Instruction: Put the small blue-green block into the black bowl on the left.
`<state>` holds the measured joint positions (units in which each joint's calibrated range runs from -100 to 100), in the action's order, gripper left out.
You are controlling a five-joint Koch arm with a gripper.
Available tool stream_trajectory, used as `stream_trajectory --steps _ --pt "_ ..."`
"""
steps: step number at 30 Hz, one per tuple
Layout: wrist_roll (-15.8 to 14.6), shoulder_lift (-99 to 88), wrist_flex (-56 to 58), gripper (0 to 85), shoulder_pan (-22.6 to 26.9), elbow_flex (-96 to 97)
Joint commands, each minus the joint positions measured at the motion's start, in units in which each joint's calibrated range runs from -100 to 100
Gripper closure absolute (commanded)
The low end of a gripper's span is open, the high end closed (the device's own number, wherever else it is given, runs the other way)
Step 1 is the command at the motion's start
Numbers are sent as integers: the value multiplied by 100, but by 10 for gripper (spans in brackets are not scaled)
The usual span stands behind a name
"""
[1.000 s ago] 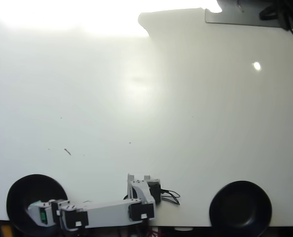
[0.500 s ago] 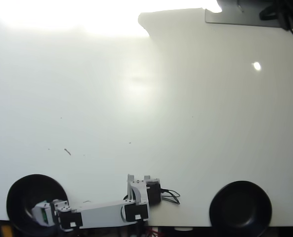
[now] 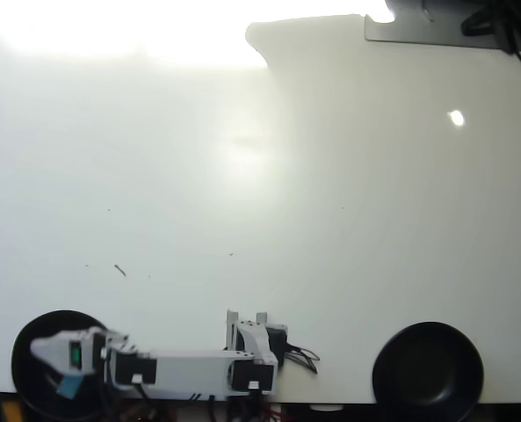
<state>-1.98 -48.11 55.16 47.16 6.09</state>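
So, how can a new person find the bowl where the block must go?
Look along the near edge of the white table in the overhead view, where two black bowls sit. The black bowl in the left corner is the one; unlike the other bowl, it has the gripper over it.

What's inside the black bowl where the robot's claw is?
In the overhead view, the claw hangs over the left black bowl, with a small blue-green block just below it, over the bowl. The arm hides much of the bowl's inside.
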Motion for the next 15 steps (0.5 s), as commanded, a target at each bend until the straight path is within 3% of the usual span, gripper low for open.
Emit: stream_trajectory --steps 1,15 --pt "0 -433 17 371 -342 -508" --pt "-5 -2329 -243 377 -1778 786"
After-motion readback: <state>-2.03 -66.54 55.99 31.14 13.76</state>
